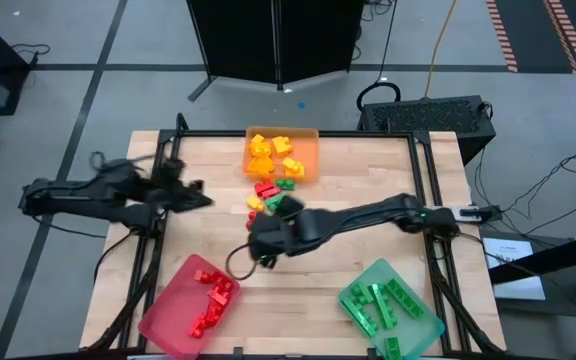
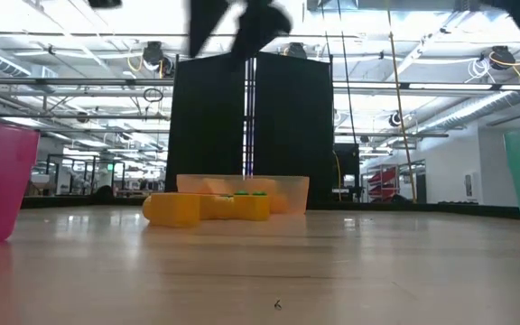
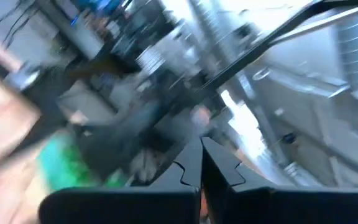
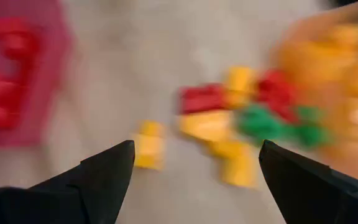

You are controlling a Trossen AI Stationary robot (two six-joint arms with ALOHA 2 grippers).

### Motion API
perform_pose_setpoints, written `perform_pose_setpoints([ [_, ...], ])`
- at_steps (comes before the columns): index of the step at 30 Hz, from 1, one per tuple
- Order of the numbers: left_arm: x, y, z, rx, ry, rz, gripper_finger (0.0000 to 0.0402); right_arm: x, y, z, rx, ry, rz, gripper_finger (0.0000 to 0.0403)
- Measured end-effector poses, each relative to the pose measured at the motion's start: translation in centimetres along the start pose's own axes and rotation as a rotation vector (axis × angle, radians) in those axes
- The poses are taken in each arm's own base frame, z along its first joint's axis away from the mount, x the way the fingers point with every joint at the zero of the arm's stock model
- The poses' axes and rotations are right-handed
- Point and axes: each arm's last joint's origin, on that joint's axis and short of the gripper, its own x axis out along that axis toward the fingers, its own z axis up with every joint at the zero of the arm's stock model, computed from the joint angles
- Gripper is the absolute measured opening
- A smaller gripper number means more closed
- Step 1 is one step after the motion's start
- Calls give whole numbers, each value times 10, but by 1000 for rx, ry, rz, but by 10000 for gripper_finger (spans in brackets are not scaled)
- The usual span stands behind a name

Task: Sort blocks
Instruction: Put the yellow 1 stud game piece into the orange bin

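My right gripper (image 4: 194, 165): jaws wide, empty, above the counter (image 1: 368, 190) beside the loose blocks (image 1: 268, 198), which lie mixed red, yellow and green just in front of the orange tray (image 1: 310, 140). My left gripper (image 3: 201, 158): jaws closed, empty, raised at the counter's left edge.

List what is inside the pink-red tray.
The pink-red tray holds only red blocks, several of them, piled toward the side nearest the table's middle. No arm covers it in the high view; anything beneath the pile cannot be seen.
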Motion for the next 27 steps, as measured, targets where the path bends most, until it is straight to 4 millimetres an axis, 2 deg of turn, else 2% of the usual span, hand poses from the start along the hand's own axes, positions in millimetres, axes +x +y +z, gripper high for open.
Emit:
perform_pose_setpoints([
  [4, -29, -19, 5, 24, -87, -82, 4, 50, 24, -3, 43, 32, 154, 336],
  [7, -46, -25, 5, 30, -123, -94, 4, 80, 34, -13, 81, 77, 150, 336],
  [10, -56, -27, 4, 30, -141, -84, 4, 105, 38, -23, 84, 115, 115, 336],
  [14, -61, -24, 1, 20, -122, -47, 4, 133, 35, -32, 91, 154, 54, 336],
  [17, -60, -22, -1, 14, -106, -23, 4, 142, 29, -34, 123, 179, 30, 336],
  [22, -60, -19, -3, 10, -84, 10, 4, 146, 21, -31, 181, 196, 15, 335],
  [27, -60, -19, -3, 20, -84, 10, 4, 145, 24, -33, 190, 244, 65, 300],
])
